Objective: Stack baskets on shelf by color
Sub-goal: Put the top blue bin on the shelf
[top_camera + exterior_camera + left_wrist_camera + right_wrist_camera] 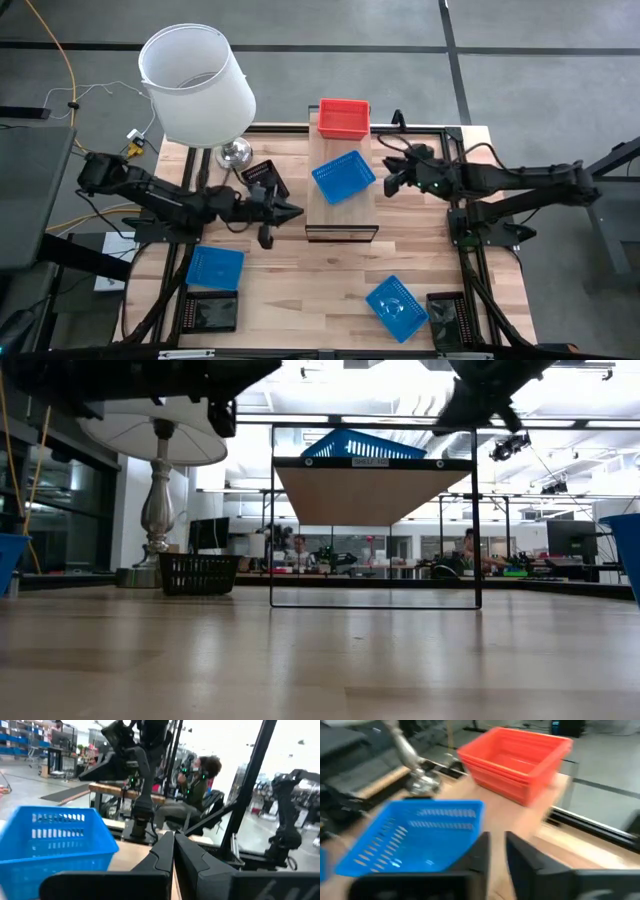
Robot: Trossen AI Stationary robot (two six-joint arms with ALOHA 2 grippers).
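The shelf (342,218) is a light-wood plank on a dark frame at the table's middle. A stack of nested red baskets (344,118) (517,760) sits on its far end. A blue basket (343,177) (415,837) rests askew on the plank's middle. My right gripper (390,183) (497,845) hovers just right of that basket, open by a narrow gap. My left gripper (296,211) (174,847) is shut and empty, off the shelf's left edge, level with its near half. A black basket (265,180) stands on the table near the lamp.
A lamp with a white shade (195,80) stands at the far left. Two more blue baskets (214,268) (397,307) lie on the near table. Dark baskets (208,310) (446,318) sit at the near corners. People sit in the room beyond (197,785).
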